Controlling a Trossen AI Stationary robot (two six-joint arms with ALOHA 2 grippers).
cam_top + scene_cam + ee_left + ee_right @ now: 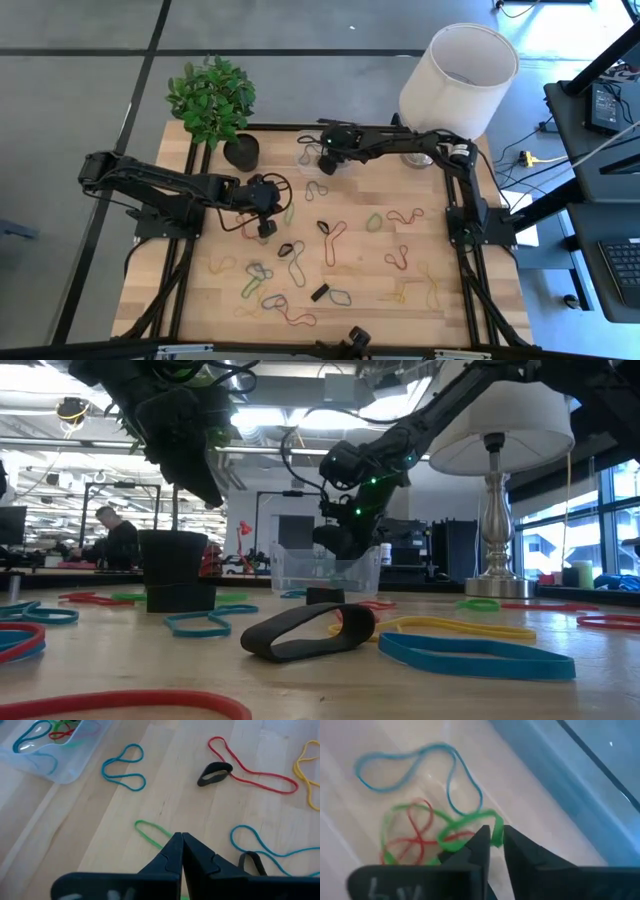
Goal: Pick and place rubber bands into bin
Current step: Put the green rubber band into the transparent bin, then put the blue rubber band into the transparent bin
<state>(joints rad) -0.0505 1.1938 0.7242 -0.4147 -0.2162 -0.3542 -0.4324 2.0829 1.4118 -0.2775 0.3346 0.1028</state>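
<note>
Over the far middle of the wooden table [440,250], the right gripper [492,845] hangs inside the clear plastic bin [325,568]; its jaws stand a narrow way apart with a wide green rubber band [470,827] between the tips, though whether they grip it or merely straddle it I cannot tell; under it on the bin's floor lie a blue band [420,767], a red band [415,840] and a thinner green loop [387,832] (the last two overlap one another). Nearer the table's left half, the left gripper [181,840] hangs well above the wood with its jaws pressed together, their tips meeting at the end of a thin green band [150,831]; I cannot tell whether the band is pinched between them. Beyond those tips lie a blue loop [125,767] just beside the bin's corner, a short black band [215,774] touching a long red band [250,765], and a yellow one [305,767] at the edge; another blue band [260,845] lies beside the jaws. Many more bands are scattered over the near half of the table, among them a broad black loop [310,632] and a blue one [475,655] close to the low camera. A potted plant [215,105] stands at the far left corner; a white-shaded lamp [458,75] stands at the far right.
</note>
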